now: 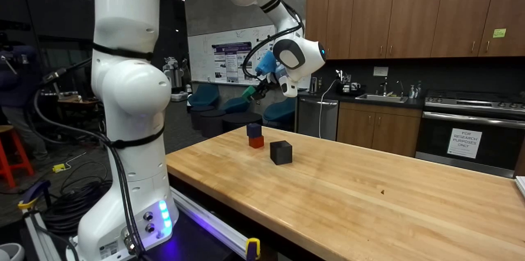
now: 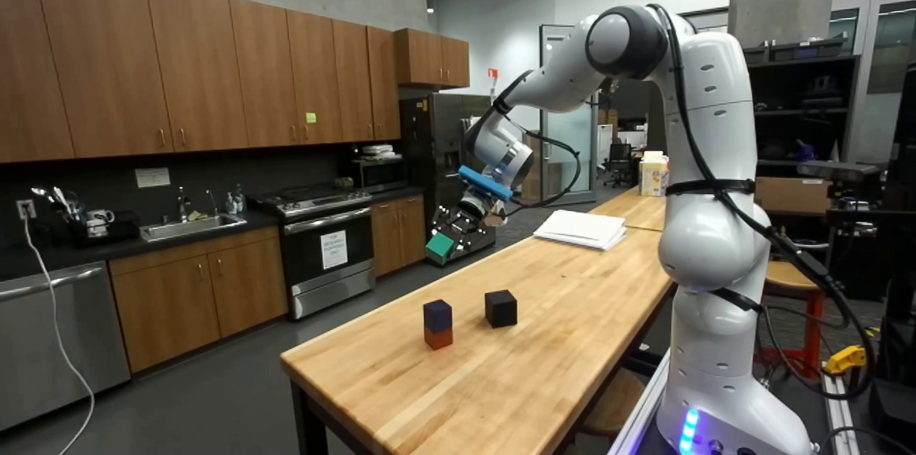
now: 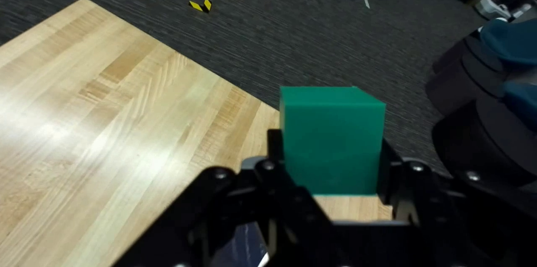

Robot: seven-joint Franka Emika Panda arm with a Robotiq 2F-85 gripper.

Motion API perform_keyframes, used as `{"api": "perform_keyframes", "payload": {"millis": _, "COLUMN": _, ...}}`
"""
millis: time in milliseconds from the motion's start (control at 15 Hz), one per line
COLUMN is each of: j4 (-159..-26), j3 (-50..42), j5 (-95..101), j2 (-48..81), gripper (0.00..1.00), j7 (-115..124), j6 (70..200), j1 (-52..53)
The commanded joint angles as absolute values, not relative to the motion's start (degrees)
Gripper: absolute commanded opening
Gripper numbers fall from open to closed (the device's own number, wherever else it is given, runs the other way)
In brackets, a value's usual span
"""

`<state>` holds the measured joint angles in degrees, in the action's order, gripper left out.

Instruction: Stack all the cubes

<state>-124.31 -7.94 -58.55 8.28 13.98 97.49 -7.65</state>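
The tool [image 3: 330, 154] pinched the green cube [image 3: 333, 143] by opposite faces, sensible for something likely light and stiff; stacked cubes [image 2: 438, 325] stood near a table [image 2: 494, 369] corner

Behind the jaws I see a whiteboard [image 1: 203, 62] on the concrete wall [image 1: 221, 18], teal chairs [image 1: 204, 95] lower down. Brown cabinets [image 1: 416, 12] hang higher than the jaws. Dark carpet [image 3: 251, 48] spreads past the jaws, and the wooden table [image 3: 126, 132] below them shines in patches.
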Motion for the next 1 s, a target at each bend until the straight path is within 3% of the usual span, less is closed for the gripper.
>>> {"api": "perform_keyframes", "payload": {"millis": 0, "j4": -121.98, "j3": -8.41, "j5": -60.72, "j2": 11.90, "gripper": 0.24, "j7": 14.53, "j6": 94.18, "j1": -8.50}}
{"api": "perform_keyframes", "payload": {"millis": 933, "j4": -121.49, "j3": -9.44, "j5": -69.10, "j2": 19.60, "gripper": 0.24, "j7": 15.33, "j6": 93.45, "j1": -9.62}}
